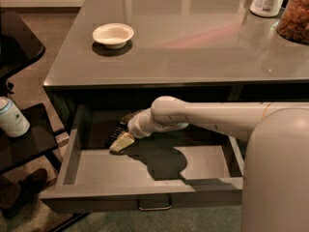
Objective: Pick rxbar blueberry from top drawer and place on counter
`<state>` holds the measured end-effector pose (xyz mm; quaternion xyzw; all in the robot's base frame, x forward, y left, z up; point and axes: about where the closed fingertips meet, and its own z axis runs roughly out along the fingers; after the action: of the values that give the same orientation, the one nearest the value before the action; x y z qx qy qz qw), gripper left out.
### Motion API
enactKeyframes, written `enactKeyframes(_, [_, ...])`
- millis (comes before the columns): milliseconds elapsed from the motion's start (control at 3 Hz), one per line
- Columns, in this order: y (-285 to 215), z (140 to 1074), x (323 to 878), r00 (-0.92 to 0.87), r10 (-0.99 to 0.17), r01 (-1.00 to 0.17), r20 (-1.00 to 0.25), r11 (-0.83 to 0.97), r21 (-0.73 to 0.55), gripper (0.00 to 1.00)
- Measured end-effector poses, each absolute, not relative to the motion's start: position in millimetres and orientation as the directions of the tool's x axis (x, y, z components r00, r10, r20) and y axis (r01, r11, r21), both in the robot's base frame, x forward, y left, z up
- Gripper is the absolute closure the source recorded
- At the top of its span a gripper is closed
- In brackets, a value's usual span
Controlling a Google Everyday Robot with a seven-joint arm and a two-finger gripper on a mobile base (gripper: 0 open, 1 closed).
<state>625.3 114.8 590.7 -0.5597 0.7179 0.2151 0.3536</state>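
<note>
One claw [120,142] low in open drawer [145,198], just beside dark snack bar [114,133]; grip state unclear, wrapper print unreadable.

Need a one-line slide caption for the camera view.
Robot arm reaches into the open top drawer, gripper low near its back left; white bowl sits on the counter above.

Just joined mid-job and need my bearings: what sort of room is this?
Likely a kitchen or break room: a grey counter with a white bowl and a snack jar, plus an open drawer with the gripper inside it.
</note>
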Motion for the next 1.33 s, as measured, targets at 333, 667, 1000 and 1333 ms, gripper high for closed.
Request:
enactKeyframes(333, [114.8, 595.6, 625.3, -0.123, -0.652, -0.956, -0.749, 0.281, -0.087, 0.63])
enactKeyframes(667, [114.8, 598.4, 624.3, -0.123, -0.652, -0.956, -0.749, 0.281, -0.087, 0.86])
enactKeyframes(1000, [112.2, 595.2, 623.6, -0.126, -0.647, -0.956, -0.752, 0.281, -0.081, 1.00])
enactKeyframes(1333, [112.2, 598.2, 623.6, -0.126, -0.647, -0.956, -0.752, 0.281, -0.081, 1.00])
